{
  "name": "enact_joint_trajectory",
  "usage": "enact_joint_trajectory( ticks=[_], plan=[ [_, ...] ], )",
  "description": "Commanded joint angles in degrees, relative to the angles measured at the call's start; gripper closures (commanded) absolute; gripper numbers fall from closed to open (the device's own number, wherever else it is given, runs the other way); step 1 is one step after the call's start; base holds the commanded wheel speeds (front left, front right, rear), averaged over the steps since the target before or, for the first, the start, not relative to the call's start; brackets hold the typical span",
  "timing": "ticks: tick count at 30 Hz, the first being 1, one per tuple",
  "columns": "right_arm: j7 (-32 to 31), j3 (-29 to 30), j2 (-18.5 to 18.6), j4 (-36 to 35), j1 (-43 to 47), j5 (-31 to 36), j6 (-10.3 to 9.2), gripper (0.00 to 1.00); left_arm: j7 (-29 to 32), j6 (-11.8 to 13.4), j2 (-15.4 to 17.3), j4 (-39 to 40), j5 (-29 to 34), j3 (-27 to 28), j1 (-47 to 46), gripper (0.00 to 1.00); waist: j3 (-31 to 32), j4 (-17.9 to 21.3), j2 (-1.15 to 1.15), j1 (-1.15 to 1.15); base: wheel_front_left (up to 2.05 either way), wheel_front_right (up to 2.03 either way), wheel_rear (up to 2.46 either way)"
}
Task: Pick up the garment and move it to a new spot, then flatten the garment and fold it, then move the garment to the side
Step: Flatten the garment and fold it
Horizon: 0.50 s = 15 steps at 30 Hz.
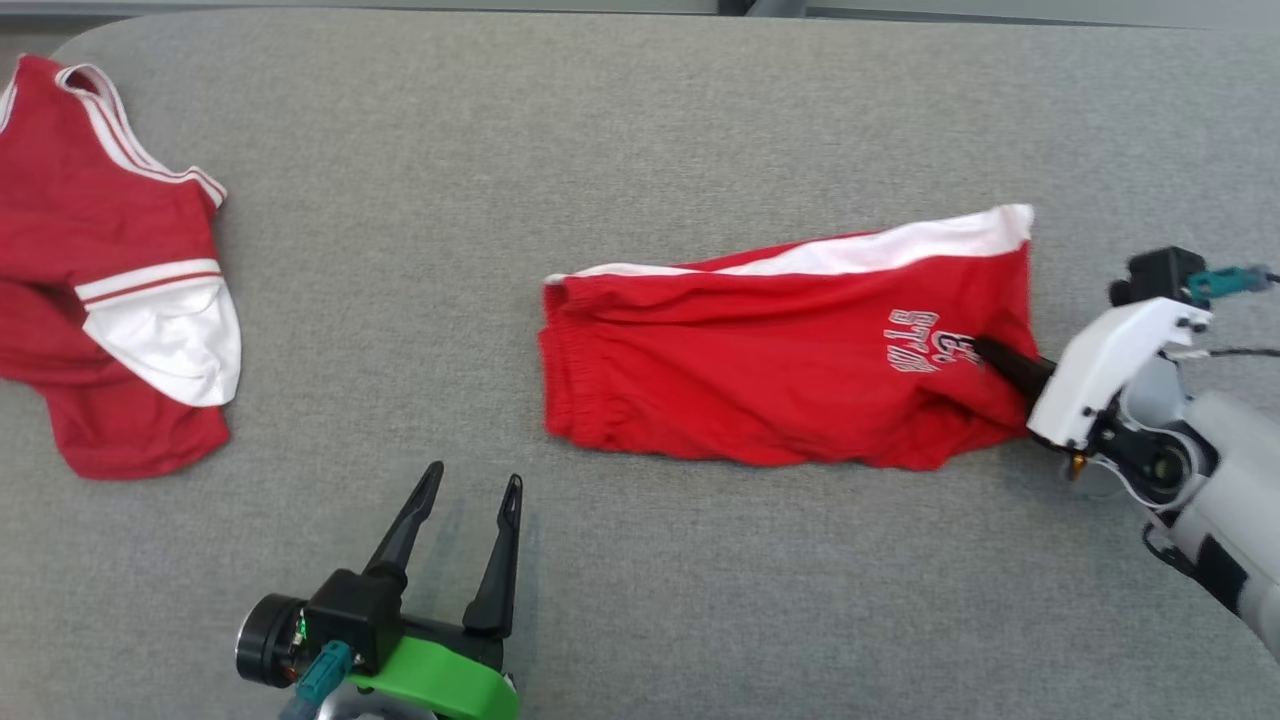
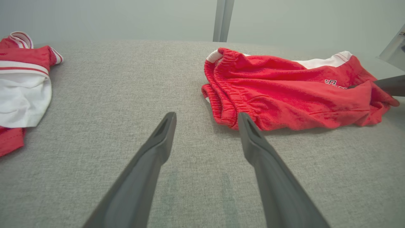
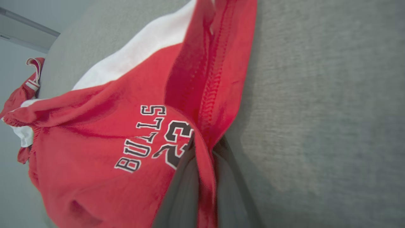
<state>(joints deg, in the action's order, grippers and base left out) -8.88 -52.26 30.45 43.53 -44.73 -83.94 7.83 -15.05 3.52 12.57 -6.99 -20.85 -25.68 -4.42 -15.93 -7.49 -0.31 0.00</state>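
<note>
The garment (image 1: 760, 360) is a pair of red shorts with a white side stripe and a printed logo, lying folded on the grey table (image 1: 620, 130), right of centre. My right gripper (image 1: 985, 352) is shut on the hem at the shorts' right end, beside the logo; in the right wrist view a fold of red cloth (image 3: 205, 164) is pinched between the dark fingers (image 3: 182, 186). My left gripper (image 1: 472, 484) stands open near the table's front, left of the shorts' waistband and apart from it. The left wrist view shows its fingers (image 2: 158, 142) spread wide, the garment (image 2: 284, 91) beyond them.
A red and white jersey (image 1: 110, 280) lies crumpled at the table's left edge, also seen as a jersey (image 2: 22, 82) in the left wrist view. Bare grey cloth surface lies between the two garments and along the front.
</note>
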Motion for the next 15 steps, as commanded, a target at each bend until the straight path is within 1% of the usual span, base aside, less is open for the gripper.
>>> enact_joint_trajectory(
  ticks=[1, 4, 8, 12, 15],
  plan=[
    [0.02, 0.16, 1.94, 1.93, 3.42, -0.87, -0.62, 1.0, -0.17, -0.75, -0.37, -0.2, 0.99, 0.79, 1.18, 0.0, 2.81, 3.9, 0.31, 0.0, 0.0, 0.0, 0.0],
    [1.15, 2.04, 4.17, 5.82, 6.53, -2.91, -0.78, 1.0, -0.17, -2.09, -1.42, -1.1, 2.35, 2.64, 2.86, 0.0, 3.09, 5.28, 0.31, 0.0, 0.0, 0.0, 0.0],
    [3.59, 3.59, 7.18, 11.48, 8.3, -3.55, -0.79, 1.0, -0.17, -4.05, -2.95, -2.17, 4.14, 4.19, 4.59, 0.0, 3.38, 5.78, 0.31, 0.0, 0.0, 0.0, 0.0],
    [6.5, 4.24, 9.7, 14.87, 5.64, -1.79, -0.38, 1.0, -0.17, -5.52, -4.52, -3.11, 5.54, 5.52, 5.84, 0.0, 3.48, 5.91, 0.31, 0.0, 0.0, 0.0, 0.0],
    [8.34, 3.1, 10.85, 13.91, 2.95, 1.11, -0.33, 1.0, -0.17, -6.5, -5.69, -3.68, 6.38, 6.19, 6.69, 0.0, 3.8, 5.7, 0.31, 0.0, 0.0, 0.0, 0.0]
  ],
)
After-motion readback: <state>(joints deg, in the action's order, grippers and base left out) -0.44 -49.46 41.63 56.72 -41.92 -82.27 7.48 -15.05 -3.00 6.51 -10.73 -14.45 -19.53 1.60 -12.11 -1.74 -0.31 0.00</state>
